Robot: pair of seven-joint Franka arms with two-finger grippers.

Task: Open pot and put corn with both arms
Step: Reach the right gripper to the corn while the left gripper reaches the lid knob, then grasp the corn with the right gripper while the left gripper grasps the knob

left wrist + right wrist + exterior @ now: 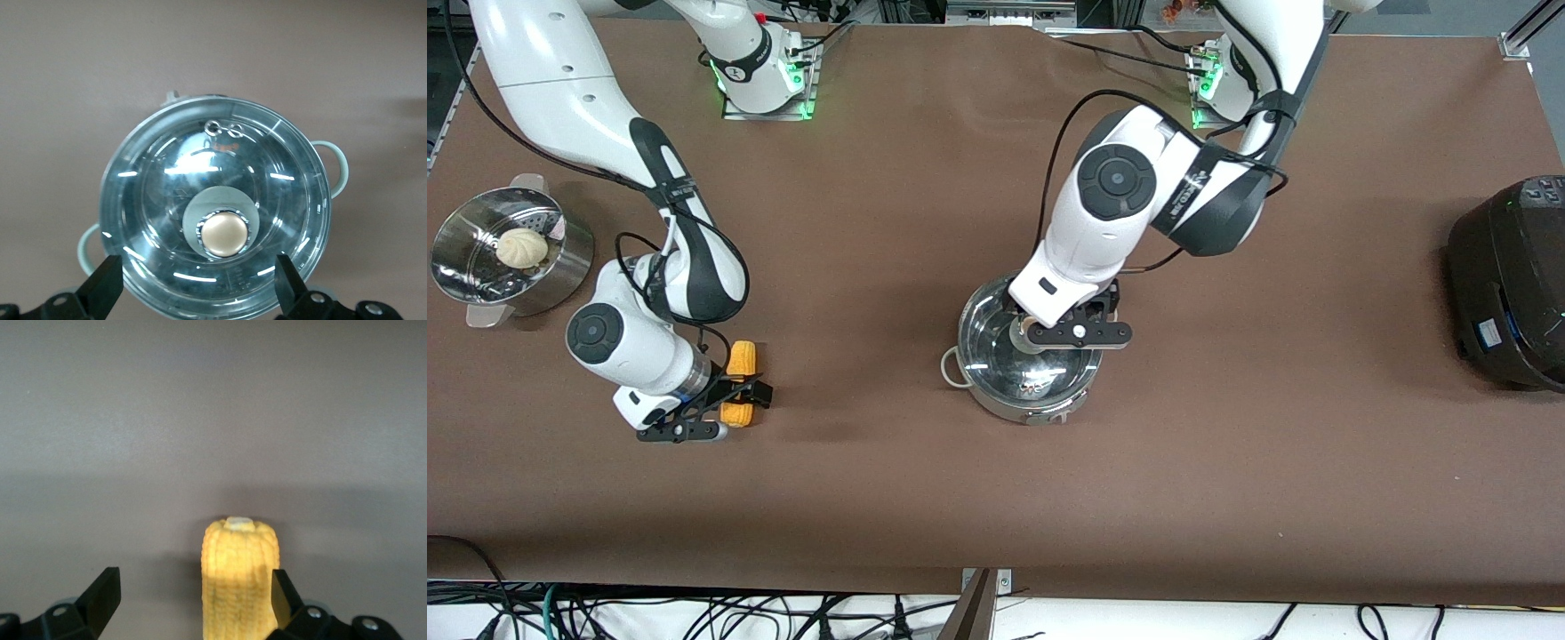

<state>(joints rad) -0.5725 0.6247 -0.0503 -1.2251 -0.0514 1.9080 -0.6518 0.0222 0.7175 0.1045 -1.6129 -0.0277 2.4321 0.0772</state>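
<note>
The shiny steel pot [1009,404] stands mid-table with its clear glass lid [1049,369] on. My left gripper [1080,327] hovers just over the lid, open. In the left wrist view the copper-coloured knob [225,233] lies a little ahead of the gap between my open left gripper [198,290] fingers, untouched. The yellow corn [740,360] lies on the table toward the right arm's end. My right gripper [747,396] is low over it, open. In the right wrist view the corn [240,577] sits between the jaws of my right gripper [193,597], close against one finger [283,595].
A perforated steel steamer pot [560,267] with a pale bun [521,246] stands at the right arm's end of the table. A large black rice cooker [1507,284] stands at the left arm's end. The brown table [960,498] lies bare nearer the front camera.
</note>
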